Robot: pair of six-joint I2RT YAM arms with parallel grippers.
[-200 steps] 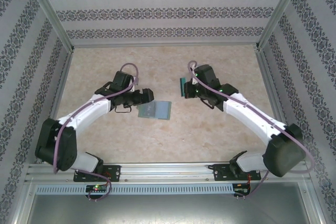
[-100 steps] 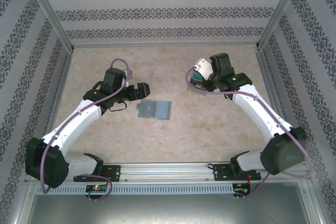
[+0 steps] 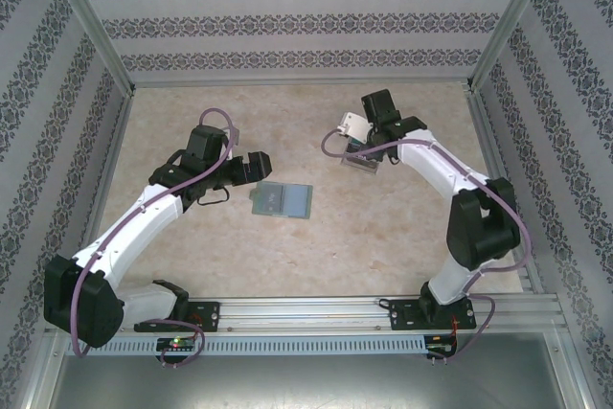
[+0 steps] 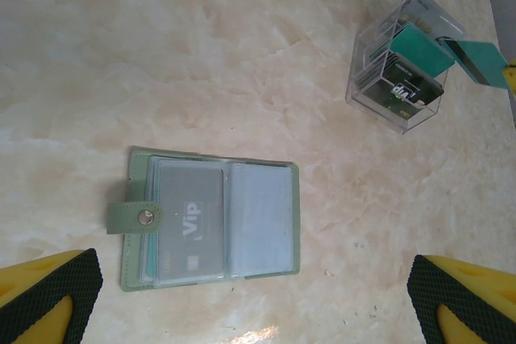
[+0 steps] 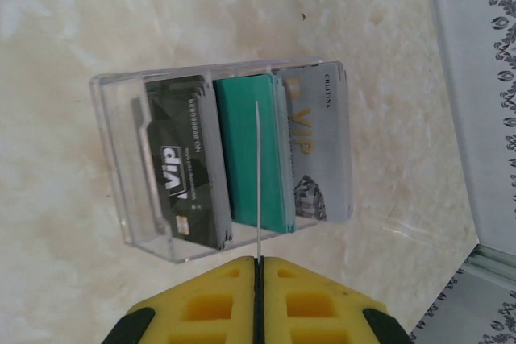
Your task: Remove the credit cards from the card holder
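so the card holder (image 4: 211, 219) lies open on the table (image 3: 383, 246), a single card (image 4: 189, 227) in its left pocket; the box (image 4: 359, 86) sits right of it and further back, credit cards (image 5: 254, 159) standing side by side inside; right gripper (image 5: 258, 262) above it pinching a loose card (image 4: 476, 62)

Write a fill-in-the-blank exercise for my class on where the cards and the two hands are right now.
1. The green card holder lies ____ on the table, a grey Vip card in one pocket.
2. The left hand hovers near it, fingers spread; the right hand is ____ on a thin card.
3. In the clear box, the teal cards stand ____ the dark ones and the silver ones.
Missing words: open; shut; between.
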